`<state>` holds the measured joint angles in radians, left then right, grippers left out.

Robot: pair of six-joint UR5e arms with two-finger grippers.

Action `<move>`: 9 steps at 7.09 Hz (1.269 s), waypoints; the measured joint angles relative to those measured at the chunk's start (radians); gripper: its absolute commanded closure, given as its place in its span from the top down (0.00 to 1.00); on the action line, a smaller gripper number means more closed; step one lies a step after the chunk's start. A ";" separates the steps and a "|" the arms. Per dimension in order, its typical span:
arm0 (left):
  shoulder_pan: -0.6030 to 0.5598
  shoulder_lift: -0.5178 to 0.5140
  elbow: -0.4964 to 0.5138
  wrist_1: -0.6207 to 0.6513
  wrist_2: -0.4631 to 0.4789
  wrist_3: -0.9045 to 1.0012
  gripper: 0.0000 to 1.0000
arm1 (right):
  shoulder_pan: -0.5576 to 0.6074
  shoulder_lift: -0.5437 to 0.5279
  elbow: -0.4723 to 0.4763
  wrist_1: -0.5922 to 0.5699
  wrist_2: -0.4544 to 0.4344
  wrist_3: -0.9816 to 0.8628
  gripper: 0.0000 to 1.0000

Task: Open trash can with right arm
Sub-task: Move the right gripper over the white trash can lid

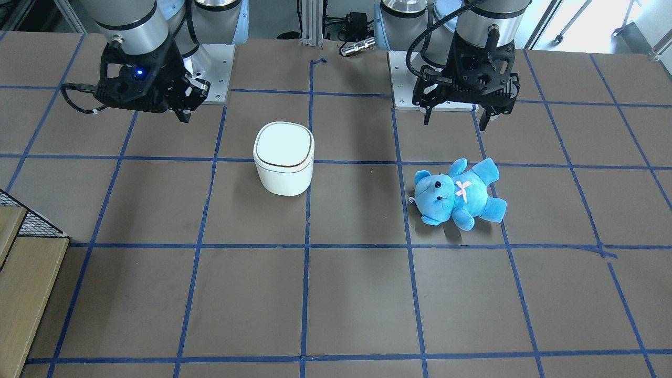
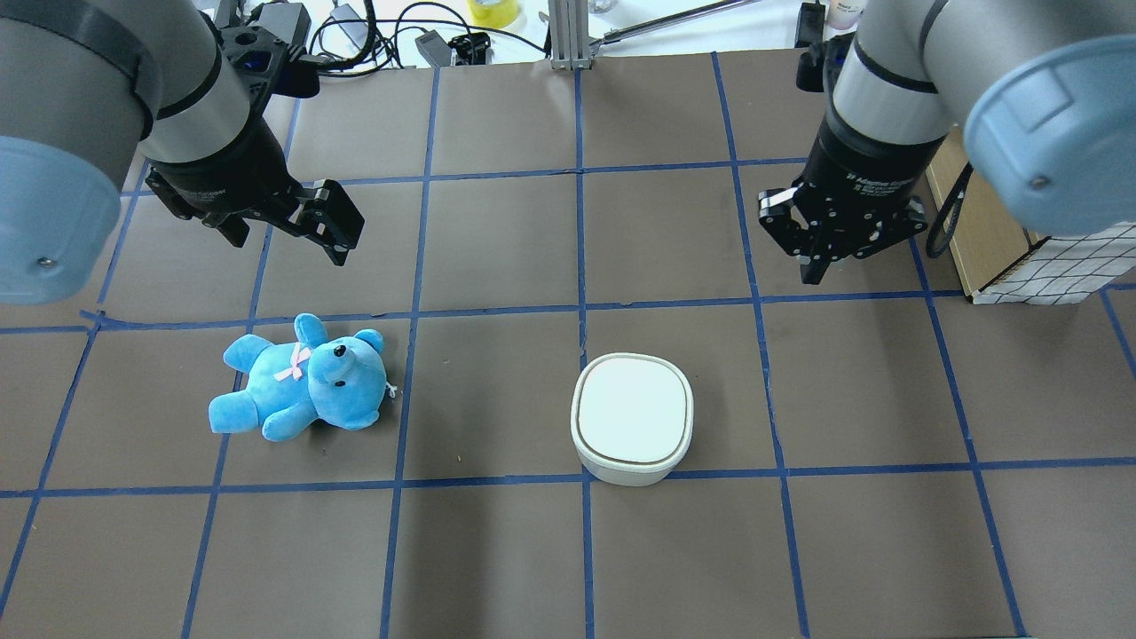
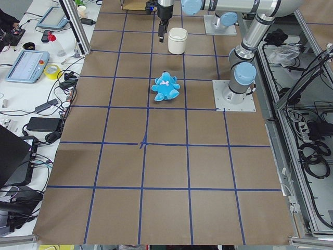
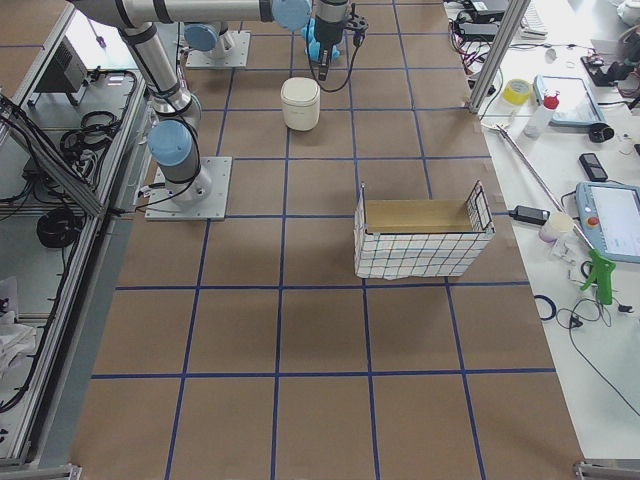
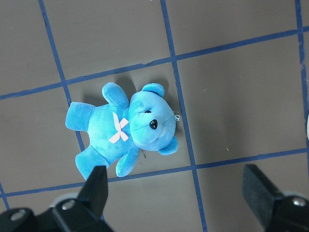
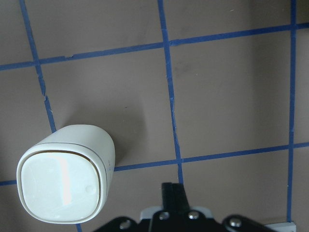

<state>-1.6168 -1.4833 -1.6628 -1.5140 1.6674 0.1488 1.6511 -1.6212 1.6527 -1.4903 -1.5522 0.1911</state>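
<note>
The white trash can (image 1: pixel 283 157) stands on the brown table with its flat lid shut; it also shows in the overhead view (image 2: pixel 632 417) and the right wrist view (image 6: pixel 65 179). My right gripper (image 1: pixel 184 113) hangs above the table, apart from the can, behind it and toward the robot's right (image 2: pixel 812 271). Its fingers (image 6: pixel 174 193) are pressed together and hold nothing. My left gripper (image 1: pixel 455 122) is open and empty above the table, near the blue teddy (image 1: pixel 457 194), which lies on its back (image 5: pixel 125 130).
A wire-mesh basket with a cardboard liner (image 4: pixel 420 240) stands on the robot's right side of the table (image 2: pixel 1021 257). Blue tape lines grid the table. Cables and devices lie past the far table edge (image 2: pixel 426 35).
</note>
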 measured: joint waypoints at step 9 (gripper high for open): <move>0.000 0.000 0.000 0.000 0.000 0.000 1.00 | 0.190 0.045 0.261 -0.273 0.058 0.124 0.00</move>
<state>-1.6168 -1.4833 -1.6628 -1.5140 1.6674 0.1488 1.8414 -1.5763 1.9135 -1.7632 -1.4940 0.3148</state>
